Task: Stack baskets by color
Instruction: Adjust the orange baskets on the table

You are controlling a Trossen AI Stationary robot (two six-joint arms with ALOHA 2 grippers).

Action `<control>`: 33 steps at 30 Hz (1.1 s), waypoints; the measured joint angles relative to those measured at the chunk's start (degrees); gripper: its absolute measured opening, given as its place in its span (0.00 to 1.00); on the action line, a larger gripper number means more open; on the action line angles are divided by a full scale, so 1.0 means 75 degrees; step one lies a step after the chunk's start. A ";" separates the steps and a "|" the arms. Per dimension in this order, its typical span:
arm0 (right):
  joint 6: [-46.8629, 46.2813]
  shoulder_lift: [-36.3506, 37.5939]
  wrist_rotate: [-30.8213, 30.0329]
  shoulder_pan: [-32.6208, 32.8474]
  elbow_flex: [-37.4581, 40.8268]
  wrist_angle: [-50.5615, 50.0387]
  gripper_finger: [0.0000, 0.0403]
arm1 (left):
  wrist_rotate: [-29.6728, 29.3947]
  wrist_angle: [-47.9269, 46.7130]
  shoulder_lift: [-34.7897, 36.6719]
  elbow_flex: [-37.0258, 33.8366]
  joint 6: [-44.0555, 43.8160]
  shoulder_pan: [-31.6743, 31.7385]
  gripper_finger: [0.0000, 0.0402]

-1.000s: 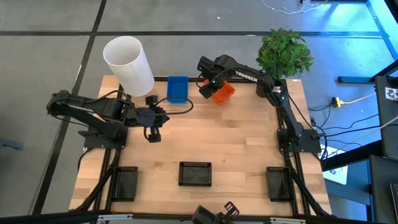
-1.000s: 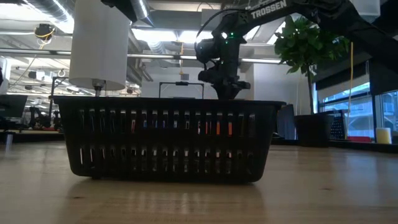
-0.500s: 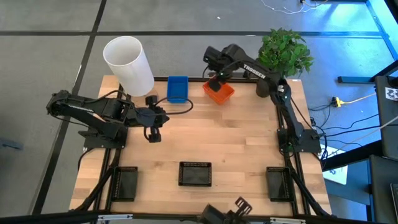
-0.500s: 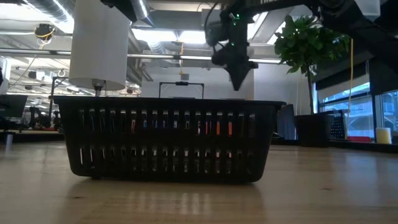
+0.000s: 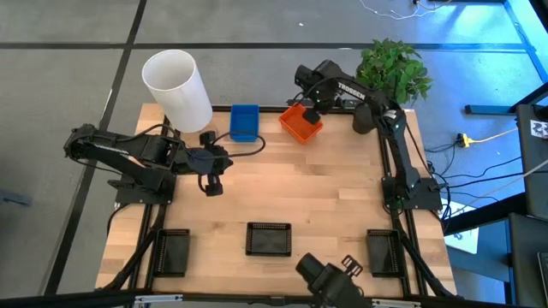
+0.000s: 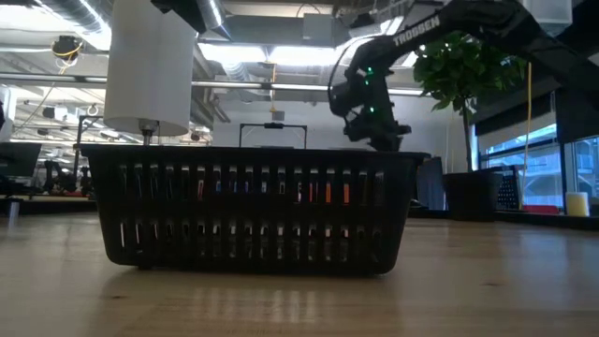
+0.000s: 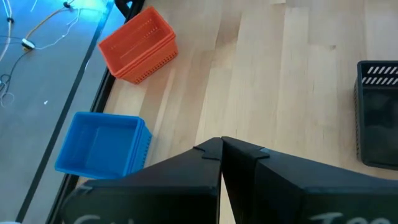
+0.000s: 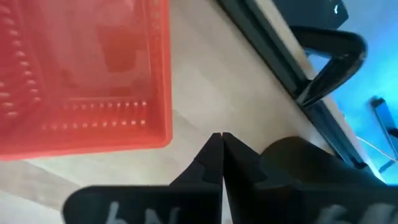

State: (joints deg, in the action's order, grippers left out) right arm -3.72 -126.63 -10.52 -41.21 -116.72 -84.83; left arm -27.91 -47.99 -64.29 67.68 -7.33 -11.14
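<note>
Tabletop: orange basket point(image 5: 300, 125) just beside closed right end effector point(image 5: 313, 115).

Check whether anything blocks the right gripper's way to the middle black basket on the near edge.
Nothing visible does. The right gripper, shut and empty, is beside the orange basket at the far edge. Only bare table lies between it and the middle black basket; the left gripper sits off to the side.

Pale wood-plank table point(image 5: 325, 188) with a smooth, faint sheen — the orange basket point(image 5: 300, 125) and blue basket point(image 5: 244, 121) are matt perforated plastic.
</note>
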 joint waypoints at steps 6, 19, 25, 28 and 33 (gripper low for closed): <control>0.0164 -0.0003 0.0161 -0.0044 0.0766 0.0333 0.00 | -0.0010 0.0000 0.0000 0.0000 -0.0009 0.0003 0.00; 0.0467 -0.0003 0.1303 0.0456 0.1002 0.0735 0.00 | -0.0016 -0.0001 0.0000 0.0000 -0.0009 0.0003 0.00; 0.0505 -0.0003 0.1634 0.0747 0.1002 0.0802 0.00 | 0.0035 -0.0003 0.0000 0.0000 0.0024 0.0000 0.00; 0.0278 -0.0003 0.1820 0.0870 0.1002 0.0957 0.00 | 0.0057 -0.0003 0.0000 0.0000 0.0029 0.0000 0.00; 0.0103 -0.0003 0.2418 0.1041 0.1002 0.1647 0.00 | 0.0059 -0.0003 0.0000 0.0000 0.0051 0.0001 0.00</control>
State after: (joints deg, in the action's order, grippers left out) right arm -2.94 -126.65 7.62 -33.41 -109.21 -72.47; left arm -27.46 -48.01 -64.29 67.68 -6.95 -11.13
